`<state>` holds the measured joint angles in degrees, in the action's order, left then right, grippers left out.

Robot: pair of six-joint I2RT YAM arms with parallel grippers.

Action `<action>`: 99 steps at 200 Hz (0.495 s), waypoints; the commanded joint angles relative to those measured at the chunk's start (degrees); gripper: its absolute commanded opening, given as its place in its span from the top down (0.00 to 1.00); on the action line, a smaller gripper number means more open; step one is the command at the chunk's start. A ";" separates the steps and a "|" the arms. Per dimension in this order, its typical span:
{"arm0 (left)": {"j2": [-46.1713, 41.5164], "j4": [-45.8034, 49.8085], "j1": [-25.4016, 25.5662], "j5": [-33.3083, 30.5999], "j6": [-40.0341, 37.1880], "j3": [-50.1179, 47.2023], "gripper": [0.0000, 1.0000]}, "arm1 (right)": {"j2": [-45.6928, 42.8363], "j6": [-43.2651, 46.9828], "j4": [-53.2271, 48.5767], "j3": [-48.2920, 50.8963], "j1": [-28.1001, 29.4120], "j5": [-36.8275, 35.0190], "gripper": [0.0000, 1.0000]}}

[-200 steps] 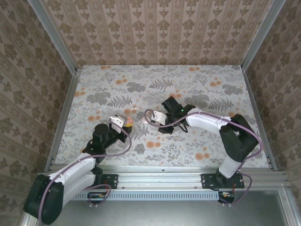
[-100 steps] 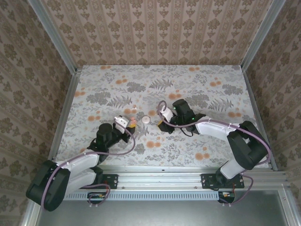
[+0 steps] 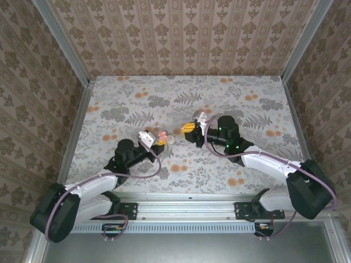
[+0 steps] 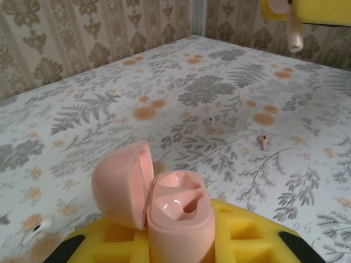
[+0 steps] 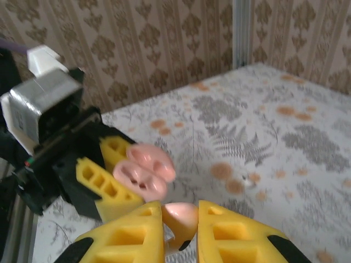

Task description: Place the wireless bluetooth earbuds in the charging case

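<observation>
Earbud poised beside open case
My left gripper clamps the case, wells up, lid tipped aside; my right gripper pinches the earbud, stem hanging down, long axis near upright. A second earbud lies on the table. If the stem misses its well, it may catch the rim and slip from my grip.

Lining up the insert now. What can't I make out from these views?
Right wrist: charging case sockets, blurred.
Left wrist: held earbud body, cut off by top edge.
Top external: the earbud's seat in the right gripper, too small, covered by jaws.
Left wrist: loose earbud orientation, too small.
</observation>
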<state>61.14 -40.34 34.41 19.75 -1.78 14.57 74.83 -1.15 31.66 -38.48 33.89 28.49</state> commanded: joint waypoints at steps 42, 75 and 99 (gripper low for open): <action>0.99 -2.64 3.85 0.73 -1.32 5.43 0.93 | 1.48 0.55 8.65 -4.13 2.34 4.73 0.83; 0.55 -2.38 4.65 1.00 -2.00 6.16 0.93 | 3.94 -1.50 14.05 -4.45 2.58 6.03 0.83; -0.64 -1.97 5.31 0.74 -2.21 6.04 0.93 | 5.94 -2.90 16.65 -4.72 3.32 7.19 0.83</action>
<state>62.08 -40.97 38.94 19.90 -2.72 19.29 78.78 -2.09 42.28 -41.32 36.29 32.77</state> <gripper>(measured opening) 0.215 0.176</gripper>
